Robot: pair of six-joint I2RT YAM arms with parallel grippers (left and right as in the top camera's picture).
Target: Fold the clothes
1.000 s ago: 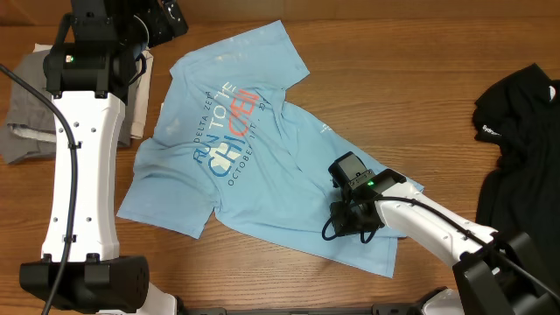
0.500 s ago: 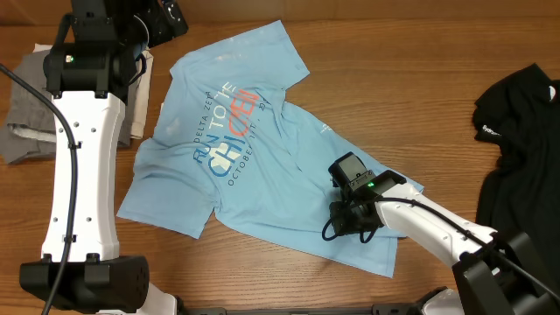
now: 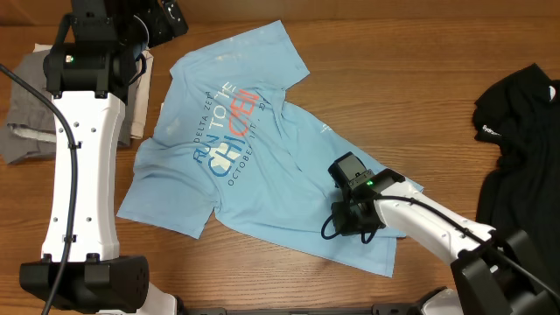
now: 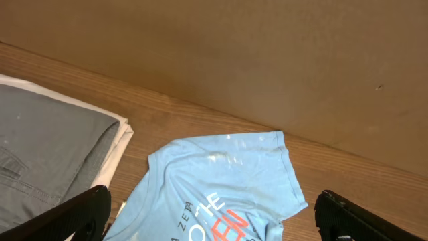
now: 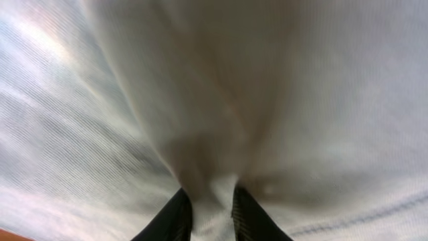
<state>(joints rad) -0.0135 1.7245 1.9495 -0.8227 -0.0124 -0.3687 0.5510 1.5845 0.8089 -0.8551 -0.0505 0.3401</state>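
Observation:
The light blue T-shirt (image 3: 254, 166) lies spread and crumpled on the wooden table, chest lettering up, collar toward the left. It also shows in the left wrist view (image 4: 221, 187). My right gripper (image 3: 348, 214) presses down on the shirt's lower right part; in the right wrist view its fingers (image 5: 208, 213) are closing on a fold of the shirt's cloth (image 5: 221, 100). My left gripper (image 4: 214, 217) is open and empty, held high at the back left.
Folded grey trousers on white cloth (image 3: 31, 114) lie at the left edge, also in the left wrist view (image 4: 47, 161). A black garment (image 3: 521, 131) is heaped at the right edge. Bare wooden table (image 3: 394, 87) lies between shirt and black garment.

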